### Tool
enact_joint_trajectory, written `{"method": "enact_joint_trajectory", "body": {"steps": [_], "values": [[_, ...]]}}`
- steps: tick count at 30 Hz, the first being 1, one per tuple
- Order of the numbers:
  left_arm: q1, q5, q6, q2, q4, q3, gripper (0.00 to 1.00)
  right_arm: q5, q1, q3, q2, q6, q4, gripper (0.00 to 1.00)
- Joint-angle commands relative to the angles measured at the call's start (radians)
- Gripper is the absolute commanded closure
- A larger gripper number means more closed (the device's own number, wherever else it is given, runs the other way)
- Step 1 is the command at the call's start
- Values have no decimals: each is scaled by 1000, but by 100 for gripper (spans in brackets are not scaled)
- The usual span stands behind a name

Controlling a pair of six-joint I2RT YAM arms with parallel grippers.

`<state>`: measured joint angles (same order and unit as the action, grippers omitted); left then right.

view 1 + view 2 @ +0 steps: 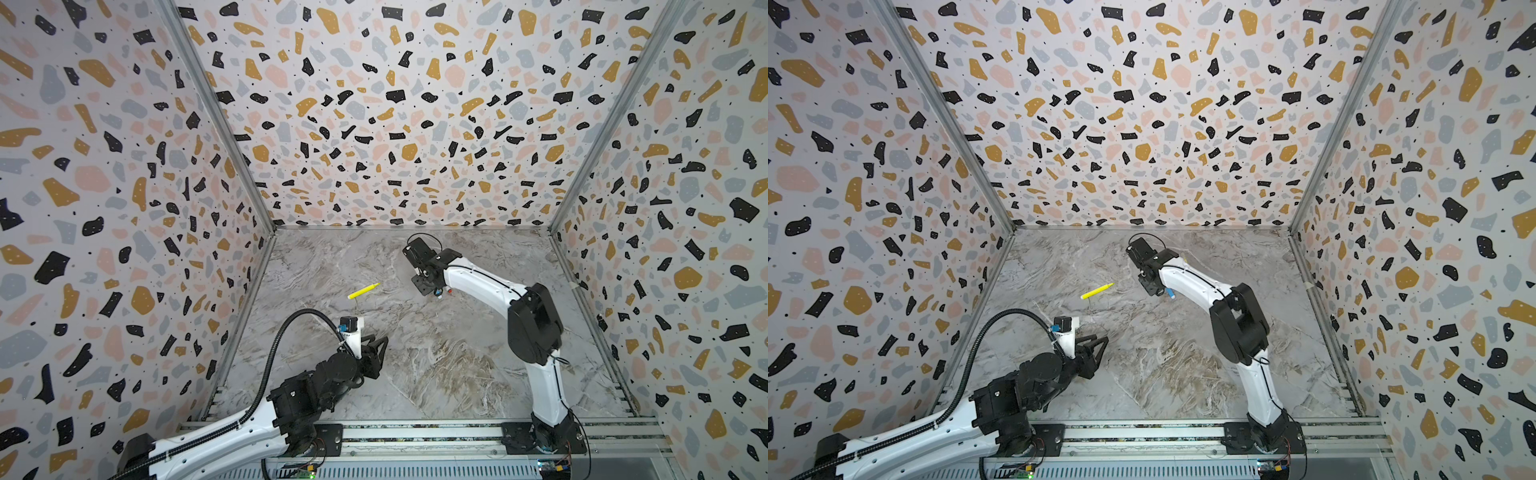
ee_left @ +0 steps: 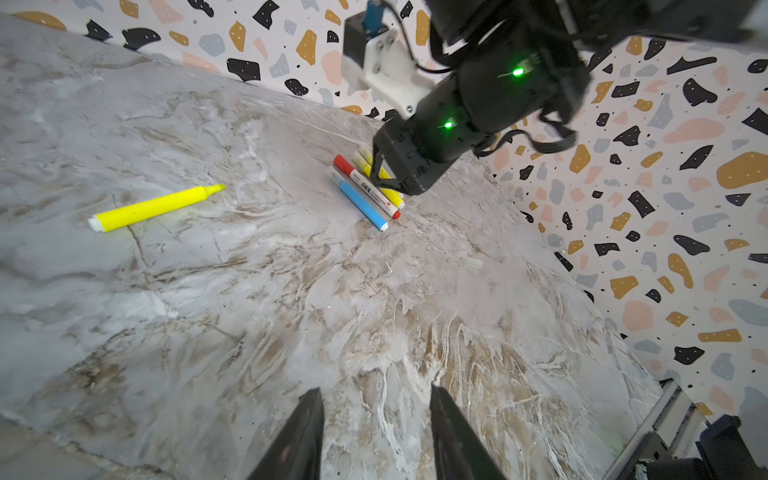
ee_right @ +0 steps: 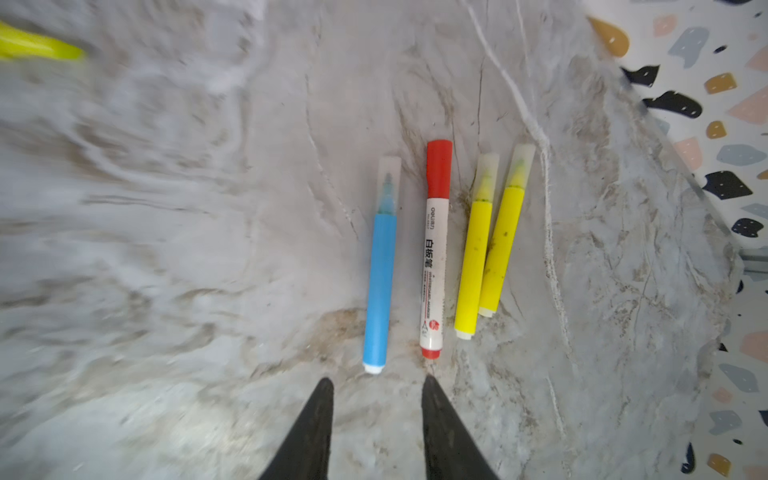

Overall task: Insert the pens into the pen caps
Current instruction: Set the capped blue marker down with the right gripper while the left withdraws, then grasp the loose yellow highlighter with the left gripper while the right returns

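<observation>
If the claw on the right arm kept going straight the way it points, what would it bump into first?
Probably the blue pen: its near end lies just ahead of the open right gripper, with the red-capped marker beside it. Tilted downward, it might touch the table first; depth is unclear.

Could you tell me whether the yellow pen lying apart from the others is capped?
No, the lone yellow pen lies with its pointed tip bare.
</observation>
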<state>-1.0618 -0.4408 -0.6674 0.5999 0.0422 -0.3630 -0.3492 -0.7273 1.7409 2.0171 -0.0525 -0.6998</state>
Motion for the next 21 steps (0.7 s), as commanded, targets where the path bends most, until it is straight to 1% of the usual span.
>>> {"method": "enact_joint_trajectory", "body": {"steps": [1, 3, 4, 6, 7, 10, 12, 13, 15, 16, 19, 21], "values": [[28, -54, 56, 63, 17, -81, 57, 99, 6, -122, -184, -44, 105, 62], [88, -18, 75, 132, 27, -125, 56, 192, 9, -232, -282, -44, 169, 59], [132, 15, 85, 176, 33, -152, 54, 238, 9, -286, -328, -46, 198, 58], [233, 114, 113, 276, 54, -212, 52, 342, 10, -399, -423, -34, 265, 53], [278, 159, 134, 328, 65, -251, 51, 411, 9, -473, -478, -26, 315, 50], [355, 175, 207, 455, 95, -352, 45, 605, 17, -703, -651, -28, 481, 43], [417, 183, 247, 534, 106, -410, 44, 700, 33, -815, -743, -49, 548, 41], [457, 205, 262, 578, 105, -437, 44, 729, 44, -857, -786, -68, 565, 41], [534, 289, 281, 658, 80, -472, 44, 773, 58, -930, -855, -99, 593, 41], [565, 309, 290, 703, 74, -494, 44, 789, 61, -965, -891, -117, 606, 40], [619, 291, 336, 843, 118, -587, 43, 831, 65, -1044, -980, -155, 625, 40], [649, 326, 364, 933, 146, -649, 44, 844, 66, -1100, -1036, -182, 635, 40]]}}
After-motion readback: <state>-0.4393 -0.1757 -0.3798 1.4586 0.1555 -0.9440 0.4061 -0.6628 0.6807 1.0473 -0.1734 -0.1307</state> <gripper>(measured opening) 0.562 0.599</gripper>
